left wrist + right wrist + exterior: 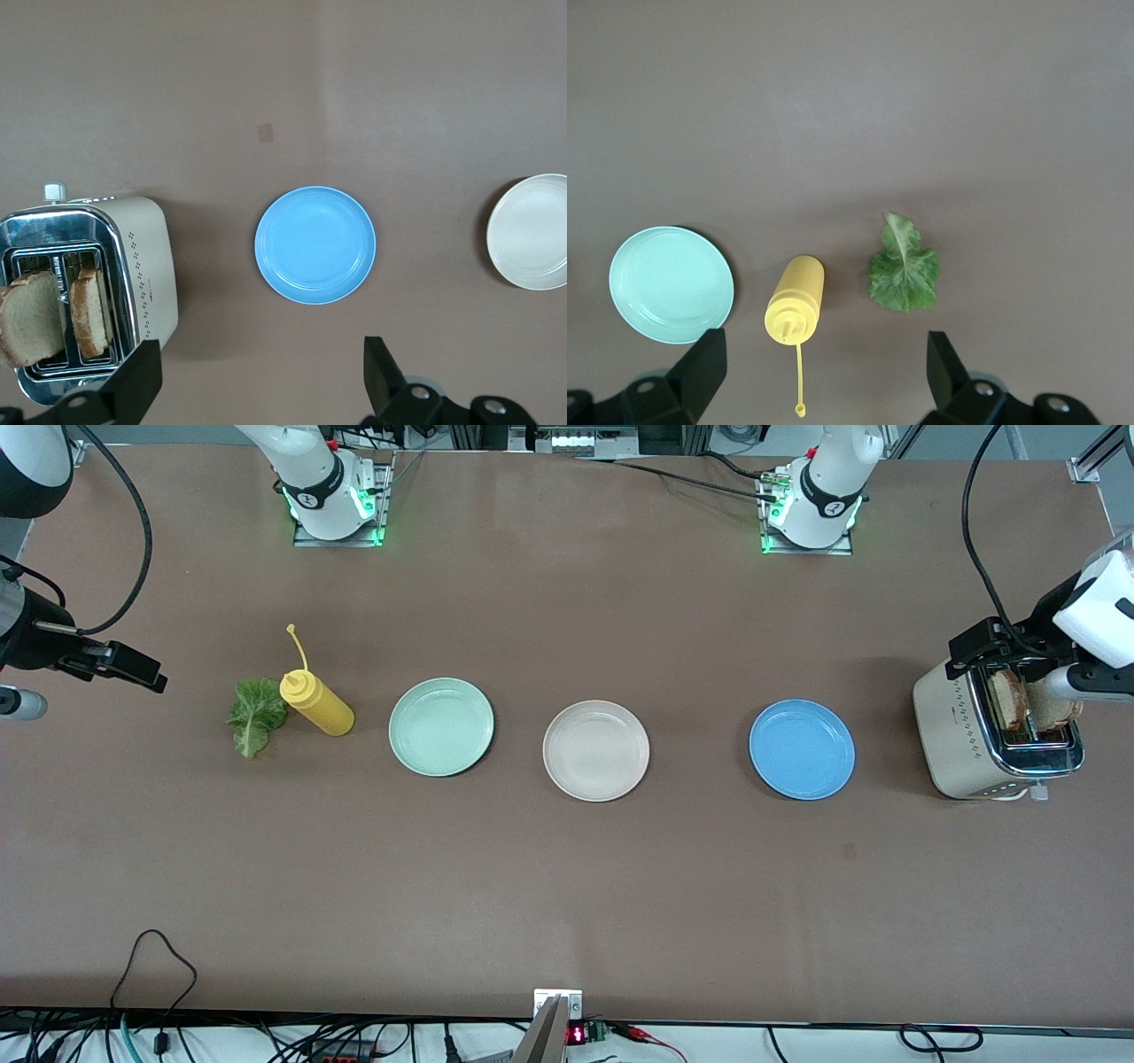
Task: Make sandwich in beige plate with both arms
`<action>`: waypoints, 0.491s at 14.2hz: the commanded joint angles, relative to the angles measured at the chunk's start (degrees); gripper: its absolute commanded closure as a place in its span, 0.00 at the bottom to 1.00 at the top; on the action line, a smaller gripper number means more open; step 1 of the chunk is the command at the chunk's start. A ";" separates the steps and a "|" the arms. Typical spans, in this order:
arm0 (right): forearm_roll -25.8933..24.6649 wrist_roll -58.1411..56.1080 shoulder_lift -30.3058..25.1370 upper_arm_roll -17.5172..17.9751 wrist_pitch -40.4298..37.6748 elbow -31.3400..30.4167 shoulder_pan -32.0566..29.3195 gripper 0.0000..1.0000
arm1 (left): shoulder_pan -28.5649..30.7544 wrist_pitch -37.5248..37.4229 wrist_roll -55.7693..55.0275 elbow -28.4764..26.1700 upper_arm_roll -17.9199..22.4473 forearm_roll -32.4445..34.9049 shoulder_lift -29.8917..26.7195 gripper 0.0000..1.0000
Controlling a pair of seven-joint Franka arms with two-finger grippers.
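Nothing is on the beige plate (595, 750) yet; both grippers, left (257, 382) and right (819, 379), hang open (empty-handed), so fetching bread (1008, 698) from the toaster (961, 735) looks first.

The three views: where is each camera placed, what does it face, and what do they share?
Front view: high across the table, facing both bases; shows the beige plate.
Left wrist view: looks down past the open left end effector at the toaster, bread slices and blue plate.
Right wrist view: looks down past the open right end effector at the lettuce, yellow bottle and mint-green plate.
Shared: front and left wrist views both show the blue plate.
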 commanded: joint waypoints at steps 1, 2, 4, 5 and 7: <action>0.45 0.02 -1.15 0.72 -0.21 -0.87 -0.84 0.00 | 0.22 -0.83 -0.50 -0.92 -0.20 -0.57 -1.65 0.00; 0.45 0.02 -1.15 0.72 -0.21 -0.87 -0.75 0.00 | 0.22 -0.57 -0.50 -0.75 -0.12 -0.57 -1.40 0.00; 0.63 0.02 -1.15 0.72 -0.21 -0.87 -0.75 0.00 | 0.22 -0.13 -0.06 -0.31 0.23 -0.57 -0.35 0.00; 0.72 0.11 -1.15 0.72 -0.21 -0.87 -0.75 0.00 | 0.22 -0.30 -0.32 -0.22 0.32 -0.65 -0.25 0.00; 0.72 0.11 -1.15 0.72 -0.30 -0.87 -0.75 0.00 | 1.71 -0.04 -0.15 -0.14 0.41 -0.92 0.27 0.00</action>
